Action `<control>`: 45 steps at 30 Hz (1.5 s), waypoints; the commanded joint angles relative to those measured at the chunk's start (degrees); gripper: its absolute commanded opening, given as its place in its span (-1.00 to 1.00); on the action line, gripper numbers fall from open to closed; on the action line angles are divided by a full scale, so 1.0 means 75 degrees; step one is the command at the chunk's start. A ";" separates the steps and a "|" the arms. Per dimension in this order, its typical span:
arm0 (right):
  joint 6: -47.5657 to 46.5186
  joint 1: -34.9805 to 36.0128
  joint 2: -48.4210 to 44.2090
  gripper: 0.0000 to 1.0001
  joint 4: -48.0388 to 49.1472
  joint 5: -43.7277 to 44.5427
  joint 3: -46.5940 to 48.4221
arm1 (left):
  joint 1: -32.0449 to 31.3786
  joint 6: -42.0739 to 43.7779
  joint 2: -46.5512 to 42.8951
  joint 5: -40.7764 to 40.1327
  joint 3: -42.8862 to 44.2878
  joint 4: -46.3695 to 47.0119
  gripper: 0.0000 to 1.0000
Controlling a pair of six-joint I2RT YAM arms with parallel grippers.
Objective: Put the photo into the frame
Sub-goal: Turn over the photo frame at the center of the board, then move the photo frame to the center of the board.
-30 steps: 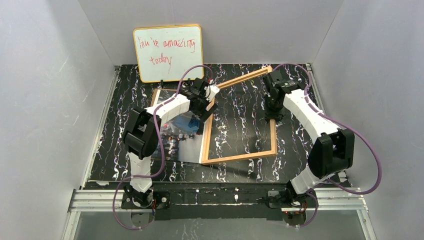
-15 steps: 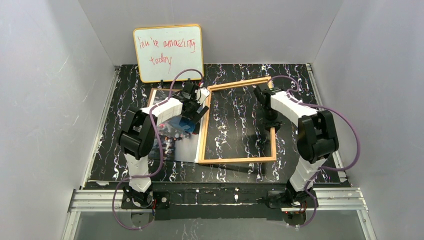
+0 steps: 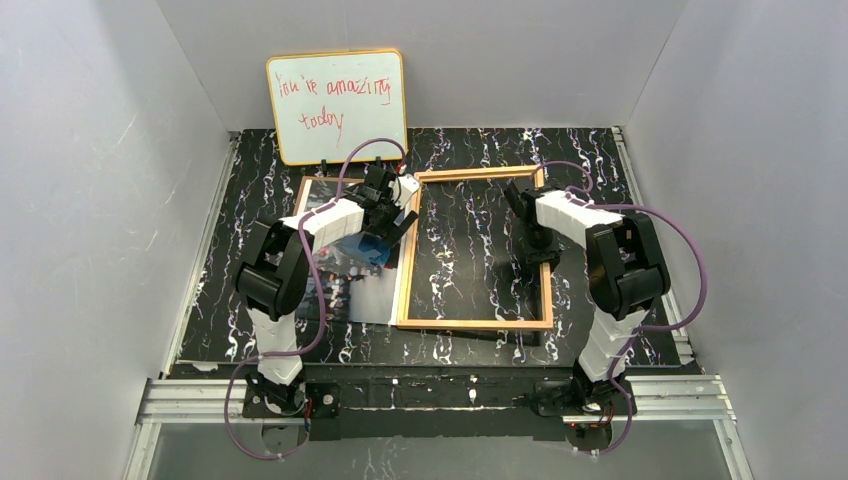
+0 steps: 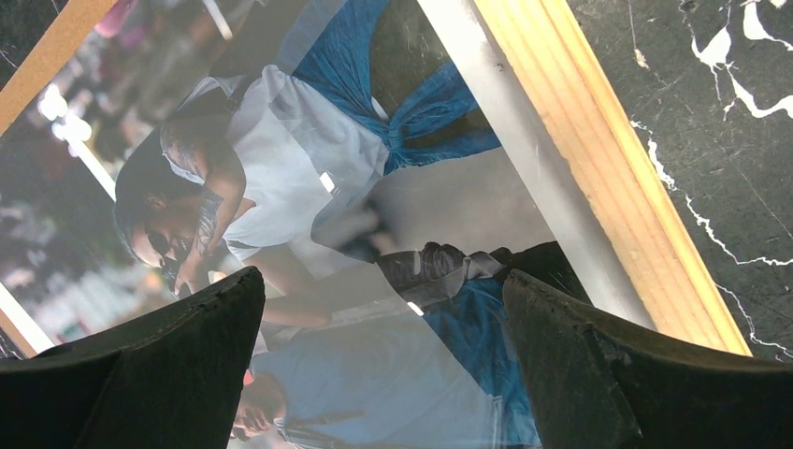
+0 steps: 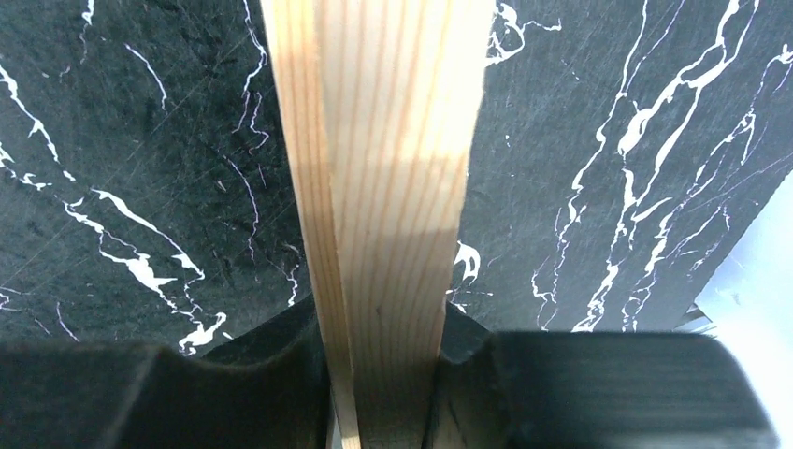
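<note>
The black, white-veined worktop (image 3: 220, 232) carries a wooden frame (image 3: 475, 323) at centre, its right side still held slightly raised, a photo (image 3: 358, 295) against it at 9 o'clock, and a whiteboard (image 3: 337, 105) standing at 11 o'clock.

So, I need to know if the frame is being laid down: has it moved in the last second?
Yes. The frame swung down: its far right corner, earlier near the table's back edge, now lies farther from it.

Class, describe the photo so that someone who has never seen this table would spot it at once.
On the black marbled table, look in front of the whiteboard with red handwriting, left of the golden-wood frame. The photo lies flat there under the left arm: the only colour print, showing people in blue and white.
</note>
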 commanded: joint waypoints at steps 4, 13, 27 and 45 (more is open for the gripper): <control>0.0206 0.0094 0.0048 -0.03 0.0829 -0.0157 -0.0200 | -0.0001 -0.0096 -0.0155 0.0127 -0.0213 -0.0368 0.96; 0.0440 0.0066 -0.0082 0.09 0.0959 -0.0047 -0.0161 | 0.0000 -0.0044 -0.0515 0.0371 -0.0151 -0.0681 0.96; 0.1830 0.1724 -0.0087 0.51 0.1670 -0.2158 0.2154 | 0.1424 -0.0190 -0.1128 0.1243 0.0373 -0.2185 0.96; 0.2090 0.3866 0.3137 0.49 0.1076 -0.1029 0.5033 | 0.4260 0.1113 -0.2214 0.1310 -0.1634 -0.2151 0.96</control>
